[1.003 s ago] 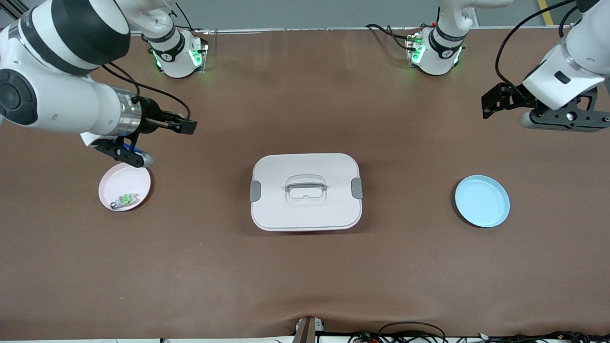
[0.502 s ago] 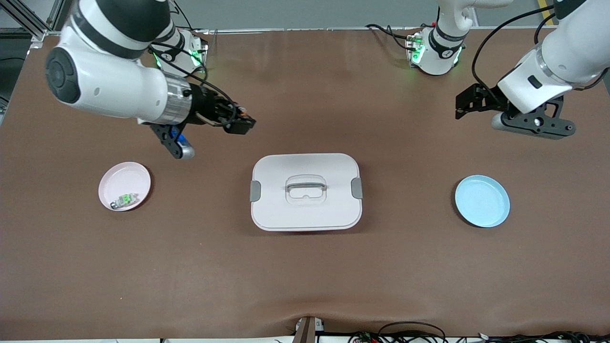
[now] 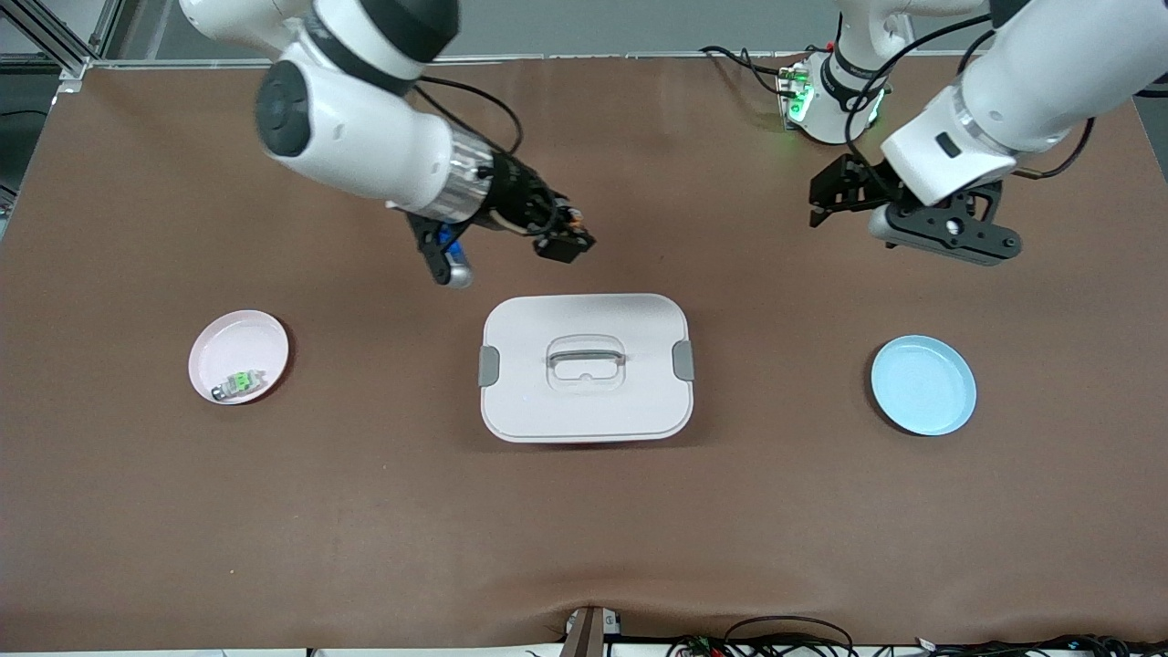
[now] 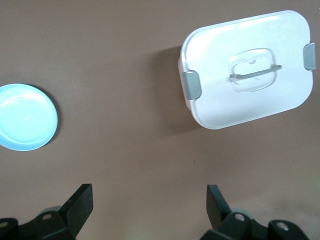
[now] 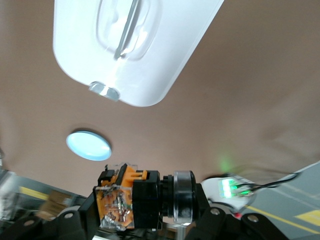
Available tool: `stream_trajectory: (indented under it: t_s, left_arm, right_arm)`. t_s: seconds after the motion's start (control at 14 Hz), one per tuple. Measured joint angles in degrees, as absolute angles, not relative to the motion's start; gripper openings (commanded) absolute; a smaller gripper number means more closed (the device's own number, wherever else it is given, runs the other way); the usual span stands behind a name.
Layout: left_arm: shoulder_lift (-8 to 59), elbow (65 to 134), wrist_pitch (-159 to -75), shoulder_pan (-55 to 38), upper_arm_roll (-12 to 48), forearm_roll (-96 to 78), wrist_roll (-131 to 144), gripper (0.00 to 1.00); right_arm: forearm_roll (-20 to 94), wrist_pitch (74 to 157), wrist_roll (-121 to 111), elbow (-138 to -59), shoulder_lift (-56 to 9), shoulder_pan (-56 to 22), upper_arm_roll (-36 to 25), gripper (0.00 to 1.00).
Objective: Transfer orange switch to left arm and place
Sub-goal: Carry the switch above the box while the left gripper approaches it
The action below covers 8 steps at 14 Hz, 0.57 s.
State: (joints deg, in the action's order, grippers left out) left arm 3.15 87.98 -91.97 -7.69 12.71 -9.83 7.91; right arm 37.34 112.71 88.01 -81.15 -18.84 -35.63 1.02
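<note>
In the right gripper [image 3: 564, 245], clamped, the orange switch [image 5: 122, 197]

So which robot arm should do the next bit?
The right arm. Its hand grips the orange switch above the table near the box; it should carry it toward the left hand, which is open.

Brown table [image 3: 365, 511]: box [image 3: 585, 367], 2 plates [image 3: 239, 356] [image 3: 922, 384].

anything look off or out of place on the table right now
Nothing stands out. The box sits flat and closed mid-table, the blue plate is bare, and the pink plate holds a small green component. The right gripper holds the orange switch above the table; the left gripper is open.
</note>
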Motion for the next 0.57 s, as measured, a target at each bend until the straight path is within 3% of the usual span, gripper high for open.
stream_trajectory:
  t_s: [0.29, 0.57]
  left_arm:
    - [3.1, 92.0, -95.8, -7.5, 13.1, -17.8, 10.3, 1.0]
    - [1.1, 100.8, -105.4, -7.2, 13.1, -29.8, 10.4, 1.0]
  right_arm:
    - [37.8, 123.7, 95.3, -81.1, -22.2, -40.3, 1.0, 0.27]
    - [43.1, 128.5, 97.2, -81.1, -23.6, -41.5, 1.0, 0.27]
